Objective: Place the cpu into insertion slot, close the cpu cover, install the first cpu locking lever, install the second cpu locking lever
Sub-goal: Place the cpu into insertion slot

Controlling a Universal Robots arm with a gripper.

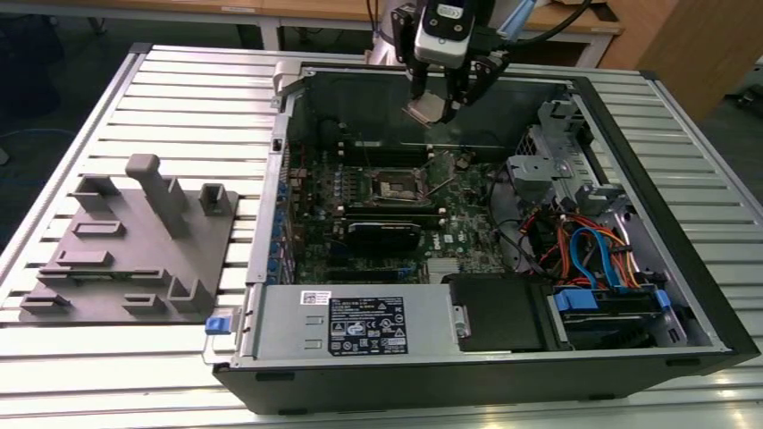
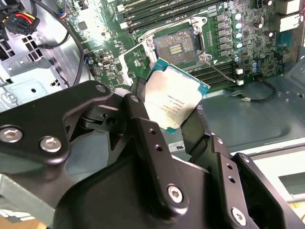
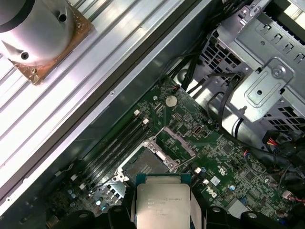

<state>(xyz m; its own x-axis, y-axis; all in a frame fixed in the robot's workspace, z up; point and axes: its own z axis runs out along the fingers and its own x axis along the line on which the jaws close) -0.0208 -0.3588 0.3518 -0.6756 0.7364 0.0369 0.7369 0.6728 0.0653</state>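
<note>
Upper centre of exterior view: black gripper [image 1: 437, 105] clamps tilted silvery-grey square cpu [image 1: 424, 112] above dark square insertion slot [image 1: 390, 185], memory slots [image 2: 157, 9] alongside.

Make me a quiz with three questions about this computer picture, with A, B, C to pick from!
1. Where is the small flat square silvery-grey cpu?
A) clamped in the black jaws, up over the open black computer case
B) lying on the floor
C) in a person's hand

2. What colour is the circuit board inside the case?
A) red
B) green
C) white

3. How is the small square dark insertion slot with the silvery rim?
A) filled with a chip
B) hidden under a fan
C) empty

Answers:
1 A: the second wrist view shows the jaws pinching the cpu's edges.
2 B: the board looks green in both wrist views.
3 C: its bare contacts show in the second wrist view.
</note>
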